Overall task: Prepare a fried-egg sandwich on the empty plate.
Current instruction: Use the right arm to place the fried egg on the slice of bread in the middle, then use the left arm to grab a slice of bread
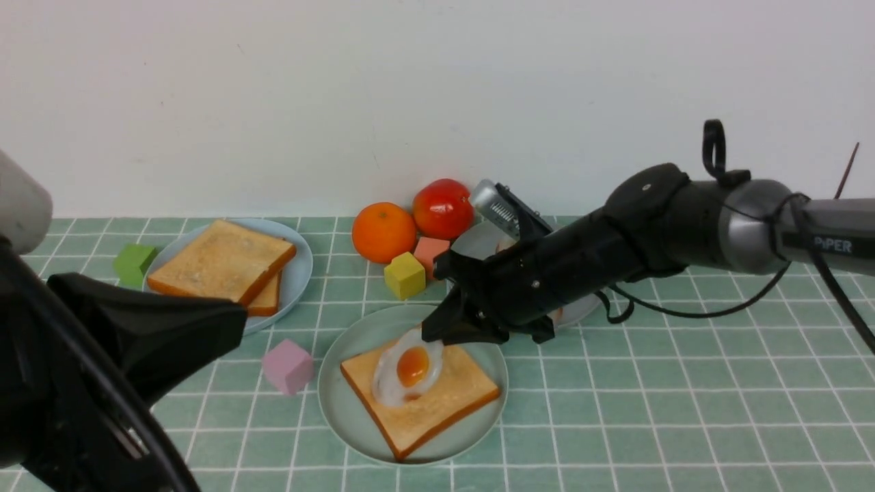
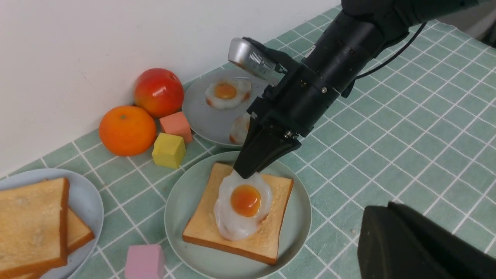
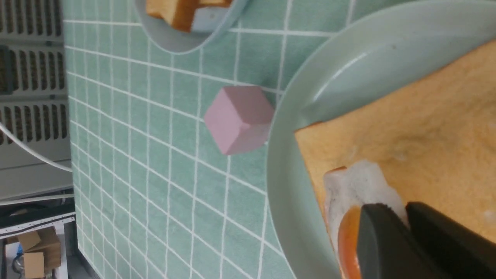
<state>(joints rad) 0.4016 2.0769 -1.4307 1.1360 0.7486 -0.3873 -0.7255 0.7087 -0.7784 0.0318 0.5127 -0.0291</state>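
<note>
Black right gripper is pinching the white rim of the fried egg at the egg's 12 o'clock edge, its jaws drawn narrow with only the thin white between them. The egg is hanging tilted: its near edge is resting on the bottom toast while the gripped edge is standing lifted off it. That toast is lying flat on the mint-green plate, with one corner pointing to 6 o'clock.

Judging by this, the step in hand is laying the egg down. To do it well, the gripper should be lowering the held edge until the white is lying flat, keeping the yolk over the middle of the slice. Only then should it be parting the jaws and lifting straight up, so the soft egg is not dragged toward 12 o'clock or off the crust.

At 10 o'clock from the mint-green plate, the pale blue plate is carrying two more slices, and the upper slice looks like the one needed as the lid. The left gripper is hovering near that plate; its jaws are shut. The pink cube is sitting just beside the mint-green plate at 9 o'clock, and the grey-blue plate is lying at 1 o'clock behind the right arm
</note>
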